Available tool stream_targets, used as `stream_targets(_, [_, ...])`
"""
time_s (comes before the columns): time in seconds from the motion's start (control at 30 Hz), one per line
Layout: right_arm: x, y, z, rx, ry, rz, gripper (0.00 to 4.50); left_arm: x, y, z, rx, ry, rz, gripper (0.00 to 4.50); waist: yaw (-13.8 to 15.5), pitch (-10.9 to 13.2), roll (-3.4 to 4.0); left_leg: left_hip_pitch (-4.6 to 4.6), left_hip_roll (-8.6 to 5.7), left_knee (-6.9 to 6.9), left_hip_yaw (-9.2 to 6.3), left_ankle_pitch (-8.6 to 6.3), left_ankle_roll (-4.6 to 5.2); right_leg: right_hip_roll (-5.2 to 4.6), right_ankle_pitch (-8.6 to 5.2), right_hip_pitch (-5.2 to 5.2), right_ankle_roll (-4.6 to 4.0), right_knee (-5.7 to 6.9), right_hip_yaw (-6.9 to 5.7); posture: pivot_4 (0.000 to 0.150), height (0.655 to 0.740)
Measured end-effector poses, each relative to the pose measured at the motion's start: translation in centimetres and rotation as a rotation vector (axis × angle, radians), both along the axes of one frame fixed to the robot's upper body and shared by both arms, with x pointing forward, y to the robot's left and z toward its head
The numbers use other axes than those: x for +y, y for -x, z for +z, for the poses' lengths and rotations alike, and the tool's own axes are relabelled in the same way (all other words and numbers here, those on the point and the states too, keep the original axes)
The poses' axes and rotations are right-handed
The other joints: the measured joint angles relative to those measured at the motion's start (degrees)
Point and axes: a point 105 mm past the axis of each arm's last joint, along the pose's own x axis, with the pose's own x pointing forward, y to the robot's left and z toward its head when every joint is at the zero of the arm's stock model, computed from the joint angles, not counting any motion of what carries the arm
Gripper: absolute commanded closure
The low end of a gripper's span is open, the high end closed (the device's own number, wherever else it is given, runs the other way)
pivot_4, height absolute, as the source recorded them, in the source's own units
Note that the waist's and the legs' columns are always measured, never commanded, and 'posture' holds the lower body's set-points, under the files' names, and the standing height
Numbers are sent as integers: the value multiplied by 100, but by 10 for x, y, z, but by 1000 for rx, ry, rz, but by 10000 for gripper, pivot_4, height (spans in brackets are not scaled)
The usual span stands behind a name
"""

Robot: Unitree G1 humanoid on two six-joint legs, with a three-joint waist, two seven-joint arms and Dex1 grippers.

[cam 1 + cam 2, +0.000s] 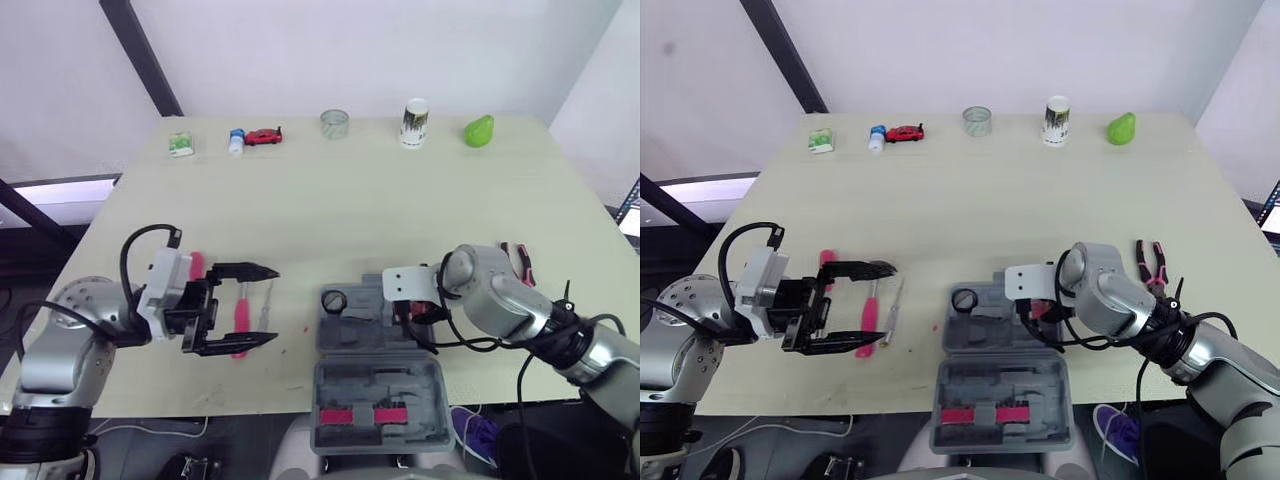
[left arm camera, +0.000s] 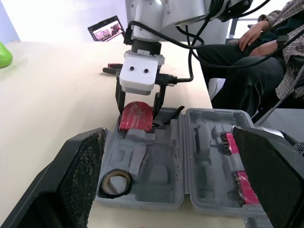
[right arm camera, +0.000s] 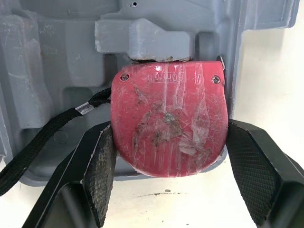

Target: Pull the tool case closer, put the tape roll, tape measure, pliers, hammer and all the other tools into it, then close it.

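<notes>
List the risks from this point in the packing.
1. The tape measure, clamped in the right gripper, sits against the tool case wall rather than clearly down in a recess. Released here, it may perch on the rim and keep the case from closing.
2. Its black strap trails across neighbouring recesses and could snag or get pinched.

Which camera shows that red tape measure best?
The right wrist view: the tape measure shows close up, scratched red face on, between the right gripper's fingers at the tool case's edge. The left wrist view shows it smaller, from across the case. In the eye views the gripper hides most of it.
</notes>
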Motion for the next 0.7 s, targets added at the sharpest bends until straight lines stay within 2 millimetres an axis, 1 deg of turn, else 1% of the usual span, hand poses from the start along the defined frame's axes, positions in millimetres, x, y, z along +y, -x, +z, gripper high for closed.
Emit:
stream_targets(0.07, [0, 0, 0, 1, 0, 1, 16018, 0, 0, 0, 1, 2, 4, 0, -2, 0, 0, 1, 0, 1, 0, 0, 0, 0, 0, 0, 0, 3, 0, 1500, 7400])
stream_targets(0.13, [0, 0, 0, -1, 2, 2, 5868, 0, -1, 0, 1, 5, 5, 0, -2, 0, 0, 1, 0, 2, 0, 0, 0, 0, 0, 0, 0, 4, 0, 1500, 7400])
stream_targets(0.2, [-1, 2, -3, 14, 4, 3, 1311, 0, -1, 0, 2, 5, 4, 0, 5, 0, 0, 1, 0, 2, 0, 0, 0, -1, 0, 0, 0, 4, 0, 1500, 7400])
stream_targets(0.7, [-5, 3, -3, 7, 21, -3, 1311, -3, 0, -2, 13, 6, -5, 0, 36, 2, 1, -1, -2, 3, 2, 0, 0, -3, 0, -1, 0, 3, 1, 1500, 7400])
